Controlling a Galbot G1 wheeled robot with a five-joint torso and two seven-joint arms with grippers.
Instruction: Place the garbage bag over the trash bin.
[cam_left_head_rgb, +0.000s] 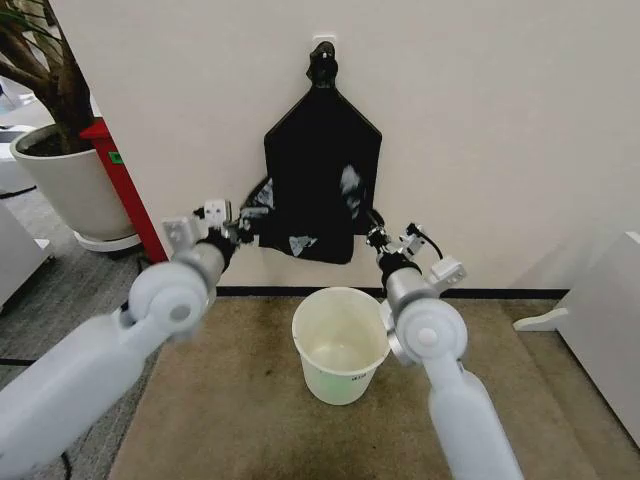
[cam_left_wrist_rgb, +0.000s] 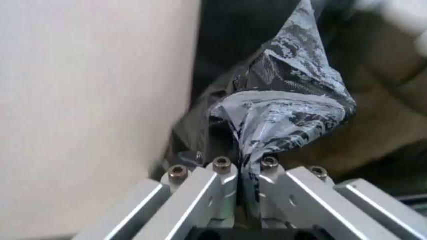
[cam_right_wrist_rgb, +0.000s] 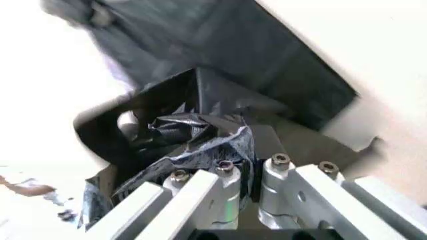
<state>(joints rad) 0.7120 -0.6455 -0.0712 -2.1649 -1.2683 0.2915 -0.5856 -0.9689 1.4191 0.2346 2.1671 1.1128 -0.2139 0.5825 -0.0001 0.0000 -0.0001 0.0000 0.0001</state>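
Note:
The garbage bag (cam_left_head_rgb: 300, 238), glossy black and crinkled, is stretched between my two grippers in front of the wall, just above the trash bin (cam_left_head_rgb: 340, 385). My left gripper (cam_left_head_rgb: 241, 229) is shut on the bag's left edge; the left wrist view shows the plastic (cam_left_wrist_rgb: 293, 105) pinched between the closed gripper (cam_left_wrist_rgb: 245, 172). At the bag's right edge my right gripper (cam_left_head_rgb: 375, 238) holds crumpled plastic (cam_right_wrist_rgb: 193, 137) between its jaws (cam_right_wrist_rgb: 252, 172). The bin is cream-white, round and open, standing on the brown carpet below and between both arms.
A flat black bundle (cam_left_head_rgb: 322, 160) with a knotted top hangs on the wall right behind the bag. A large white plant pot (cam_left_head_rgb: 65, 185) and a red object (cam_left_head_rgb: 122, 175) stand at the left. White furniture (cam_left_head_rgb: 600, 320) lies at the right.

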